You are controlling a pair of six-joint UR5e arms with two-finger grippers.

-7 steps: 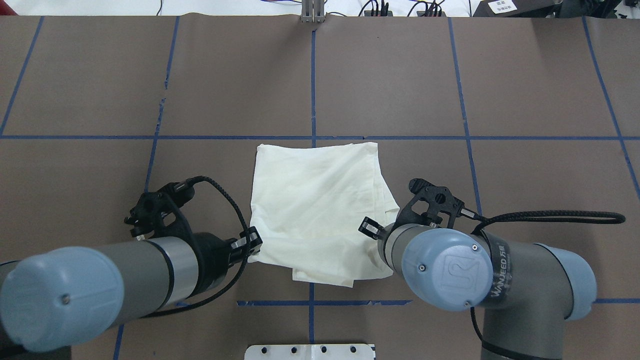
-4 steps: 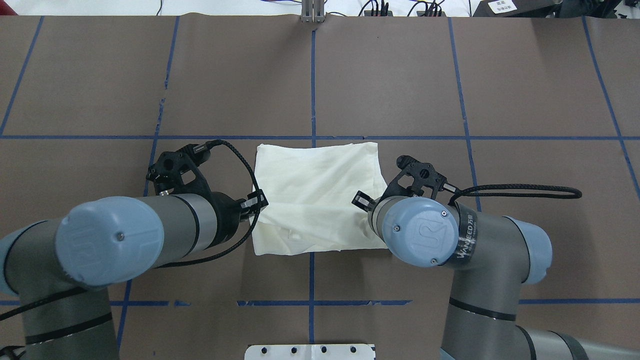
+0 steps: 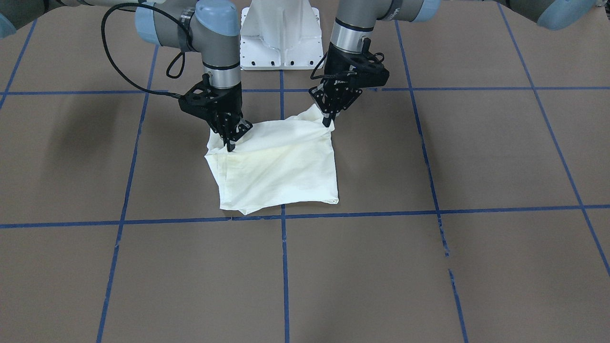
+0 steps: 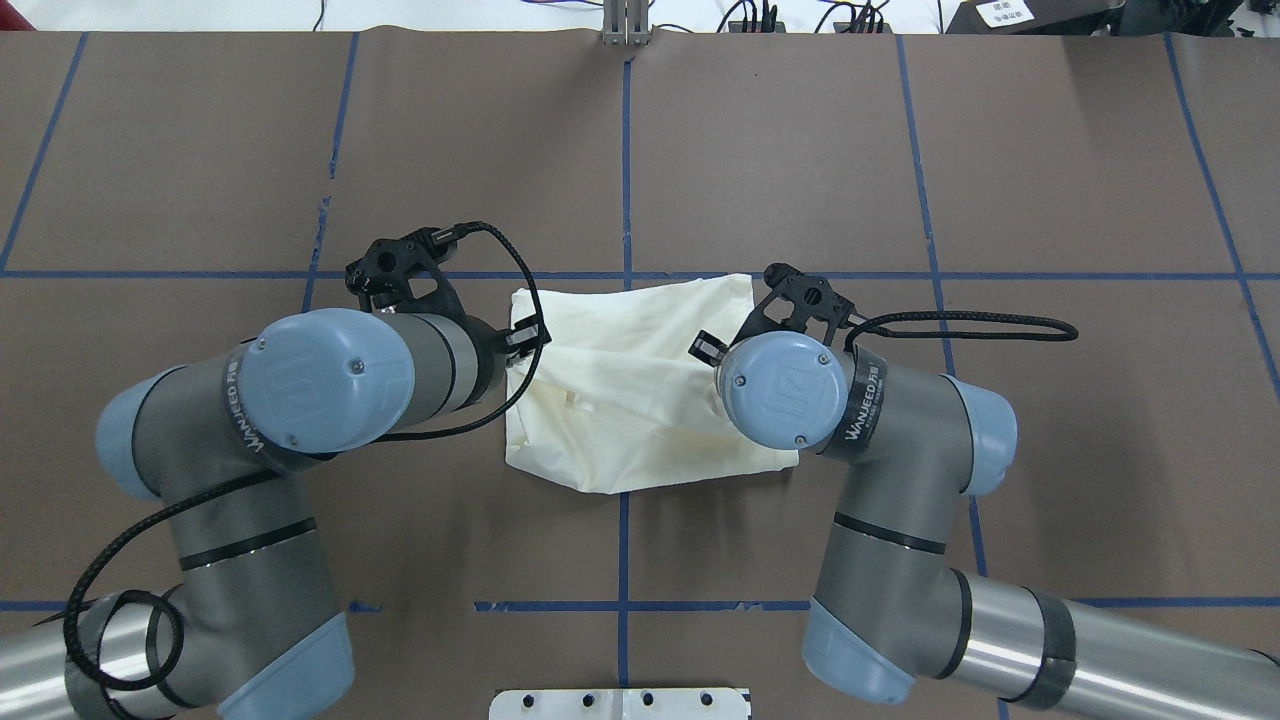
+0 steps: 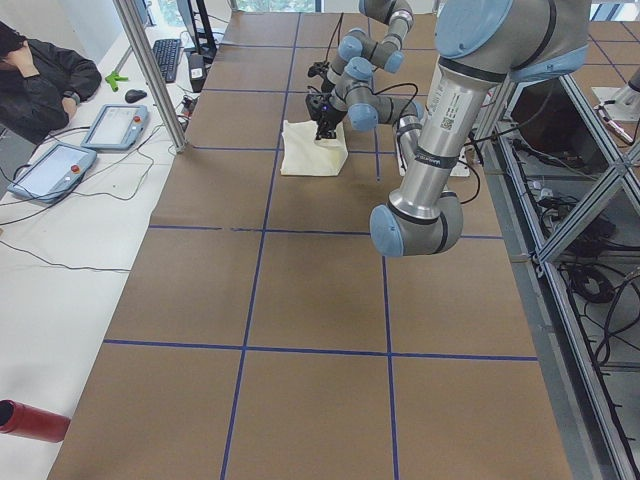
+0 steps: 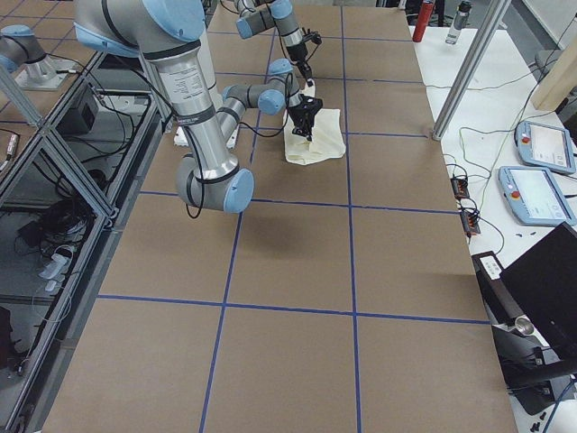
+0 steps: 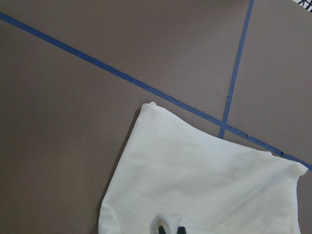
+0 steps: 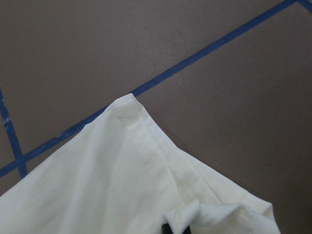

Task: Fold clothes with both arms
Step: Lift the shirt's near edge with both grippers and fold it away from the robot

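Observation:
The cream shirt (image 3: 281,171) lies folded on the brown table, plain side up, its print hidden. My left gripper (image 3: 328,123) is shut on a bunched corner of its robot-side edge, lifted off the table. My right gripper (image 3: 230,145) is shut on the other corner of that edge, held lower. From overhead, the shirt (image 4: 620,400) sits between the left gripper (image 4: 524,338) and the right wrist, which hides the right fingers. Each wrist view shows the cloth (image 7: 204,185) (image 8: 112,180) spreading ahead, with a pinched fold at the bottom edge.
The white pedestal base (image 3: 281,38) stands behind the shirt on the robot's side. Blue tape lines (image 4: 625,150) grid the table. Black cables (image 4: 960,322) loop from both wrists. A person (image 5: 35,75) sits by pendants (image 5: 50,170) beyond the table's far edge.
Both grippers have moved away from the robot base, carrying the shirt's near edge up and over toward its far edge. The visible cloth has grown shorter.

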